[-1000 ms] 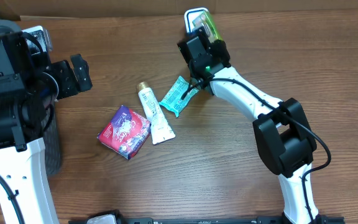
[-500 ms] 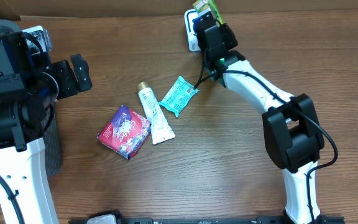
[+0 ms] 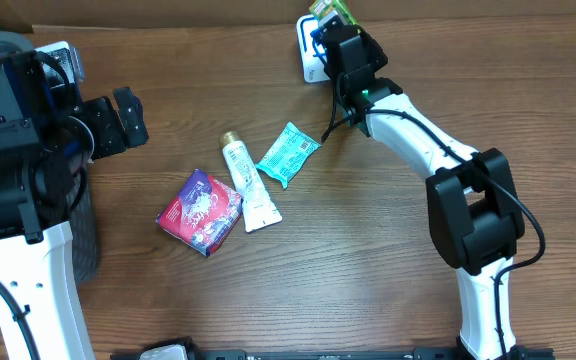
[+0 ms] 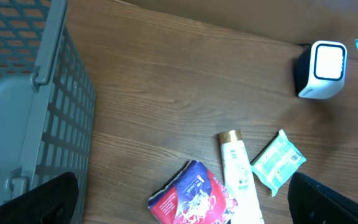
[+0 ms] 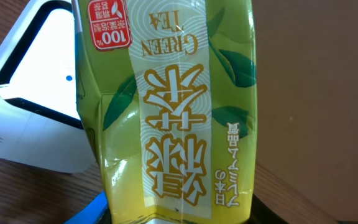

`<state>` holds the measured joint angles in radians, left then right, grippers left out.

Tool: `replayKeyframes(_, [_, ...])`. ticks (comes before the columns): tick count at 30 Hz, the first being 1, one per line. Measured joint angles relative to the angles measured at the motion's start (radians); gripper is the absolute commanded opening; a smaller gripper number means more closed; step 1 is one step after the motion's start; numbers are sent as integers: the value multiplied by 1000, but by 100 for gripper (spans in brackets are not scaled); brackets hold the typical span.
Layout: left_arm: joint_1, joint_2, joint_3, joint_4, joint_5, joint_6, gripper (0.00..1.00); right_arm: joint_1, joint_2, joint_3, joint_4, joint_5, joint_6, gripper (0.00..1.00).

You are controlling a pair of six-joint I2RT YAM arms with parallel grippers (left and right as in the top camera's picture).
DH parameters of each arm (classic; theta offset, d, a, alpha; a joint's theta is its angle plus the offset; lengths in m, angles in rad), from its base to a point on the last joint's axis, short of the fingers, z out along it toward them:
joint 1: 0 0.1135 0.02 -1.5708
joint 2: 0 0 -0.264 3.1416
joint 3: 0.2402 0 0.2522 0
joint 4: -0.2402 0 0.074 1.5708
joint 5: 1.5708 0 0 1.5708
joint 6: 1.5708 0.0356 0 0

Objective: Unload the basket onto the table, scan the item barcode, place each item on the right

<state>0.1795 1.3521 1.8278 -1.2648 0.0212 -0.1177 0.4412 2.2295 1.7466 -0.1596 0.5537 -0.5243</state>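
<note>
Holding the glossy green tea packet [image 5: 166,106] at the far edge of the wooden table [image 3: 368,260], the right end effector [image 3: 333,32] had it right beside the small white barcode scanner [image 3: 306,55]. We judged the reason to be plain: the scanner's window has to see the printed code, so the packet was carried to the reader and hung in front of it, not lying on the wood. From the right wrist view we saw the printed face with the words "GREEN TEA" upside down and the scanner's pale window just behind the packet's left edge. No barcode showed on that face, so we could not tell whether the code was turned towards the window.

We took the right end effector to be clenched on the green tea packet, its jaws partly closed about the lower end; the fingertips themselves lay mostly below the wrist picture.

The left end effector [image 3: 126,118] stood fully released and grasped nothing, parked near the grey plastic mesh basket [image 4: 23,112], well apart from the scanner.

Between the arms lay a white tube with a gold cap [image 3: 246,183], a teal sachet [image 3: 288,153] just beside it, and a red and purple packet [image 3: 200,210], all untouched.
</note>
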Motion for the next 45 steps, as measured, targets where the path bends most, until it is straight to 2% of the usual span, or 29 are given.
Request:
replayKeyframes(9, [0, 0, 0, 0, 0, 0, 100, 4, 22, 0, -6, 1, -6, 4])
replayKeyframes(15, [0, 0, 0, 0, 0, 0, 100, 28, 15, 0, -43, 0, 89, 4])
replayKeyframes(21, [0, 0, 0, 0, 0, 0, 100, 58, -97, 0, -283, -104, 268, 4])
replayKeyframes(27, [0, 0, 0, 0, 0, 0, 99, 27, -327, 0, -576, -322, 521, 4])
replayKeyframes(32, [0, 0, 0, 0, 0, 0, 100, -95, -466, 15, -786, -452, 742, 4])
replayKeyframes(37, [0, 0, 0, 0, 0, 0, 99, -285, -462, 15, -955, -490, 924, 4])
replayKeyframes(41, [0, 0, 0, 0, 0, 0, 100, -443, -443, -52, -961, -499, 1054, 4])
replayKeyframes(45, [0, 0, 0, 0, 0, 0, 100, -576, -433, -215, -864, -505, 1141, 4])
